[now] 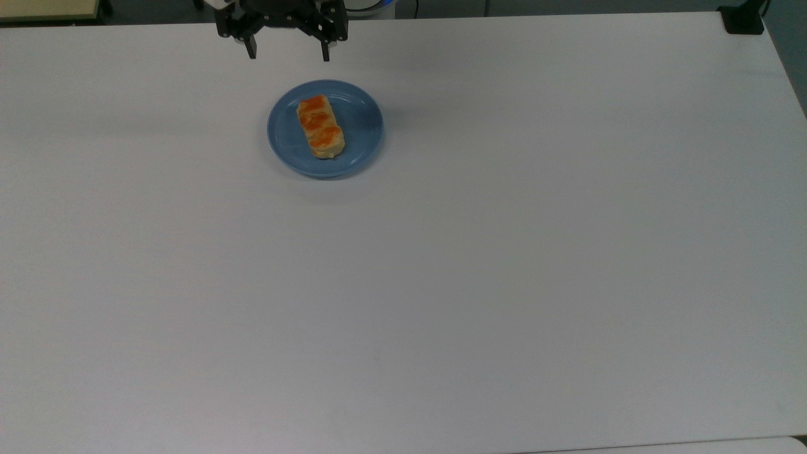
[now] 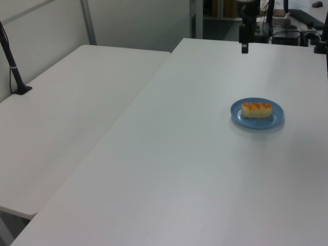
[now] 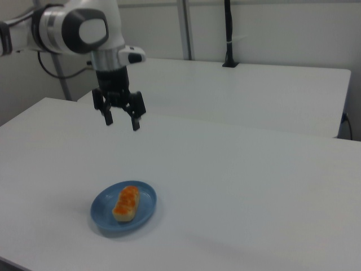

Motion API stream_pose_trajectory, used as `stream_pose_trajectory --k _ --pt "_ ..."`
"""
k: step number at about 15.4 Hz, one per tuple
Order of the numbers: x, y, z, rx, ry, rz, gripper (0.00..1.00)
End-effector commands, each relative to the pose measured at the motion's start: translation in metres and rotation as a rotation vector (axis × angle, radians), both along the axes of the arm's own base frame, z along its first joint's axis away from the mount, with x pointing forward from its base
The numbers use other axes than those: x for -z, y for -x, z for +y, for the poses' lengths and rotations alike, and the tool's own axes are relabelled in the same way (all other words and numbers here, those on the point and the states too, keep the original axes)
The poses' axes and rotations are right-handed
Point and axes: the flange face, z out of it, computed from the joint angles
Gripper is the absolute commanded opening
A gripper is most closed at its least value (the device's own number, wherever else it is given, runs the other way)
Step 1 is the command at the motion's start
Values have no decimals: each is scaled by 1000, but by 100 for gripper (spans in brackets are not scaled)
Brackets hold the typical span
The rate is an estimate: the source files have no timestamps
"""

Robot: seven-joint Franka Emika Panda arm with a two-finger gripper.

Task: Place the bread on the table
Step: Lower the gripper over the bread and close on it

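Note:
The bread [image 1: 320, 125] [image 2: 257, 109] [image 3: 126, 202], a small tan loaf with an orange-glazed top, lies on a round blue plate [image 1: 359, 135] [image 2: 274, 120] [image 3: 146, 212] on the white table [image 1: 504, 252] [image 2: 179, 154] [image 3: 254, 186]. My gripper [image 1: 289, 57] [image 3: 122, 124] hangs open and empty in the air beyond the plate, near the table's far edge in the top view. In the left view the gripper [image 2: 245, 49] is seen edge-on, above and behind the plate. It touches neither the bread nor the plate.
A second white table [image 2: 66, 113] [image 3: 254, 90] adjoins this one. A black post [image 2: 13, 66] [image 3: 228, 34] stands clamped on it. A black clamp [image 1: 744, 19] sits at the top view's upper right corner. Wide bare tabletop surrounds the plate.

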Motion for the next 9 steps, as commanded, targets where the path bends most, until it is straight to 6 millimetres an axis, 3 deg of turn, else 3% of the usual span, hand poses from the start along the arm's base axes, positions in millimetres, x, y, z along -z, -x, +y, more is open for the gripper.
stream_pose_trajectory --k 1,7,9 --pt "61 30 -2 -63 51 41 100" --pt "197 48 3 -155 117 125 100" --pt "212 49 7 -170 118 125 100"
